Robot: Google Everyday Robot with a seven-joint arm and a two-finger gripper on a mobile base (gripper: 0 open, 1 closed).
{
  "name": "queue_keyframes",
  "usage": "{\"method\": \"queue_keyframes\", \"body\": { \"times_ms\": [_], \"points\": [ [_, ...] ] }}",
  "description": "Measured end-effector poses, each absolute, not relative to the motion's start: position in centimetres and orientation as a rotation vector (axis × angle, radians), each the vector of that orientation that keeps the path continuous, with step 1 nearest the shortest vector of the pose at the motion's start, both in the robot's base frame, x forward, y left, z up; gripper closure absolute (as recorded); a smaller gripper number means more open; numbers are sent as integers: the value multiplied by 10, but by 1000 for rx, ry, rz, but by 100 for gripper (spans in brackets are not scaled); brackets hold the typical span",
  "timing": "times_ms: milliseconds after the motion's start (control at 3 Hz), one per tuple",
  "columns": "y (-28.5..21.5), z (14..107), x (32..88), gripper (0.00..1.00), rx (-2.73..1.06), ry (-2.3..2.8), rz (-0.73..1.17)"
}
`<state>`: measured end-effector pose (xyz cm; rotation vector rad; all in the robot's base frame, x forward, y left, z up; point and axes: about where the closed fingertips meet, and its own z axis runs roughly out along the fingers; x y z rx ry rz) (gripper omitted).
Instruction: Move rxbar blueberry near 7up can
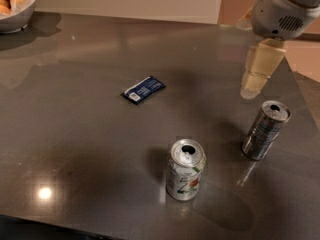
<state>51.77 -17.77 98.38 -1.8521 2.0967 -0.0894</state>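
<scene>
Snack bar (144, 89): flat dark-blue wrapper with a white end, lying on the table (75, 134). 7up can (185, 170) stands apart. Gripper (250, 86) hangs above the dark can (265, 130); it's open and empty.

Just the one camera here, mounted up high and looking down at an angle across the dark table (75, 134), from its near edge toward the far wall. It's fairly close in, so the table fills most of the shot. The 7up can (185, 170) is nearest the lens, the rxbar blueberry (143, 89) is mid-table, and a bowl (15, 19) is cropped at top left. The gripper (250, 86) hangs at the top right, above the slim dark can (265, 130)
</scene>
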Motion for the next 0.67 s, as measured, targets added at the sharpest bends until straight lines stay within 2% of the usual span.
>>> {"method": "queue_keyframes", "body": {
  "times_ms": [667],
  "points": [
    [-116,963,592,0,-1992,1927,-32]
  ]
}}
